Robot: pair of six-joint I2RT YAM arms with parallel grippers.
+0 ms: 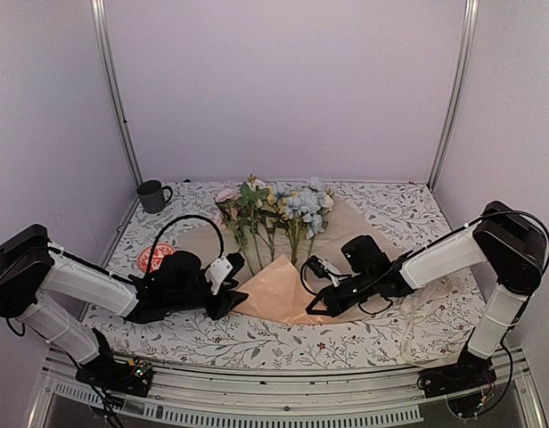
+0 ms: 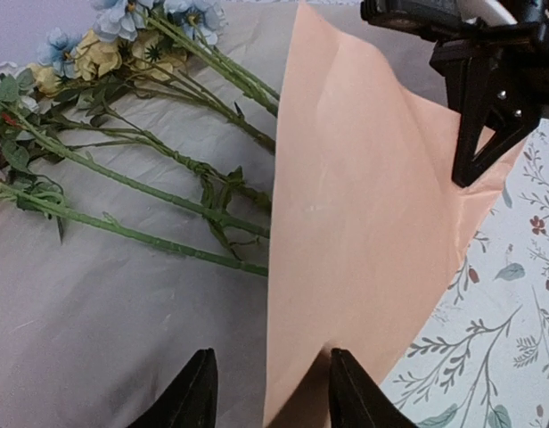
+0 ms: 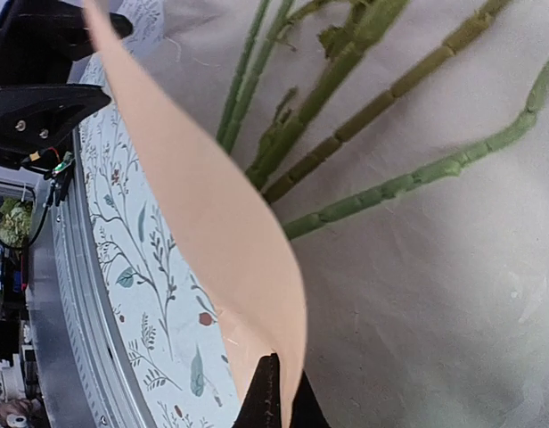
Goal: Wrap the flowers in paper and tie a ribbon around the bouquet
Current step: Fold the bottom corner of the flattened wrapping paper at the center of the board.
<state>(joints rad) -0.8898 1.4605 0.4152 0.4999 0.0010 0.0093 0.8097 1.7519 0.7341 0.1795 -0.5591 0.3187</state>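
Top view
- Paper: the paper [image 1: 276,290] is lying on the tablecloth [image 1: 283,343], its near part folded up so that the peach face is showing over the paler sheet.
- Flowers: the flowers [image 1: 274,209] are lying on the far half of the paper, blooms toward its far edge and stems running toward the fold.
- Left gripper: the left gripper [image 1: 232,301] is sitting at the left end of the paper's folded flap.
- Right gripper: the right gripper [image 1: 314,304] is reaching the flap's right end.
- Ribbon: the ribbon [image 1: 432,314] is lying in loose loops just right of the paper, under the right arm.
- Others: a dark mug [image 1: 152,194] is standing well beyond the paper's far left side, and a red-and-white dish [image 1: 154,259] is sitting left of the paper.

Left wrist view
- Left gripper: the left gripper [image 2: 270,394] is holding its fingers apart, with the flap's corner of the paper [image 2: 364,223] lying between them.
- Flowers: the green stems of the flowers [image 2: 150,187] are disappearing under the flap's left edge.
- Right gripper: the right gripper [image 2: 466,165] is meeting the flap's far edge.

Right wrist view
- Right gripper: the right gripper [image 3: 273,397] is pressing its fingers together, pinching the edge of the paper [image 3: 212,223], which is curving upward.
- Flowers: the stems of the flowers [image 3: 372,98] are lying on the pale sheet beside the raised flap.
- Left gripper: the left gripper [image 3: 96,67] is sitting at the flap's far end.
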